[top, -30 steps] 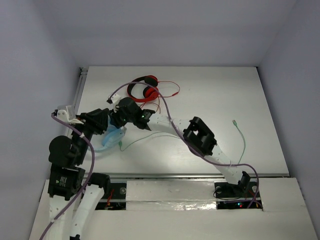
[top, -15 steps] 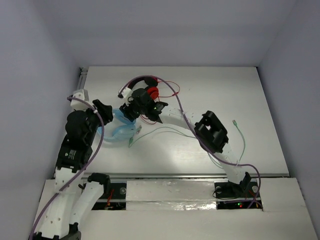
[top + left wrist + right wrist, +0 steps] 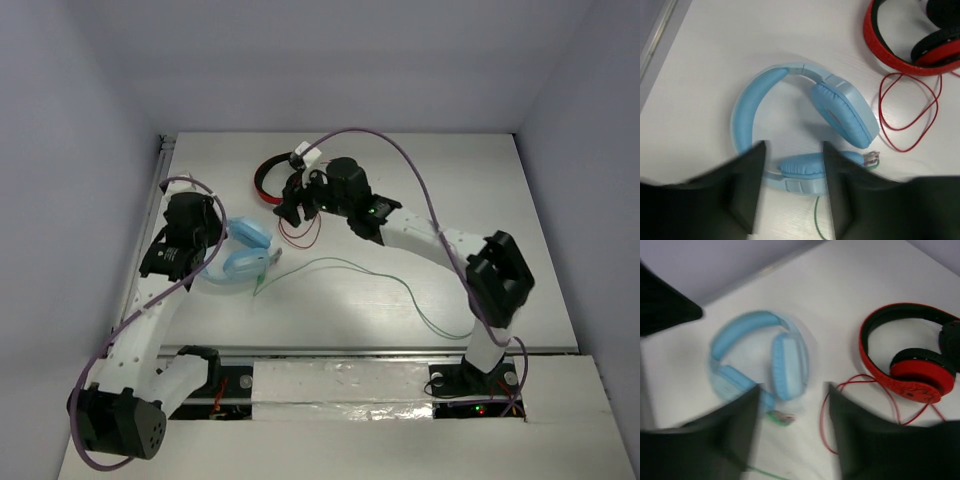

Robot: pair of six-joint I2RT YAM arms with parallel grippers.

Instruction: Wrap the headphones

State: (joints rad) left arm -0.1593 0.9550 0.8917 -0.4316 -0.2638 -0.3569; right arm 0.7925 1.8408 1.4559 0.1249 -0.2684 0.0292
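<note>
The light-blue headphones [image 3: 243,258] lie flat on the white table [image 3: 530,200], left of centre, with the cups folded inward. Their thin green cable [image 3: 380,275] trails right across the table. In the left wrist view the headphones [image 3: 842,112] sit below my left gripper [image 3: 794,146], which hangs open and empty with its fingers either side of the lower cup but clear of it. My right gripper [image 3: 793,390] is also open and empty, hovering above the table between the blue headphones [image 3: 787,365] and the red cable. From above, the left gripper [image 3: 218,238] and right gripper [image 3: 293,208] flank the headphones.
Red-and-black headphones [image 3: 272,178] with a looped red cable [image 3: 300,232] lie just behind the blue pair, under my right wrist. A metal rail [image 3: 158,175] runs along the table's left edge. Walls close in the back and both sides.
The right arm has pulled back from the blue headphones and both grippers' jaws have opened wider. The right gripper rose toward the red headphones, the left came down toward the blue ones. The green cable now lies stretched out.
</note>
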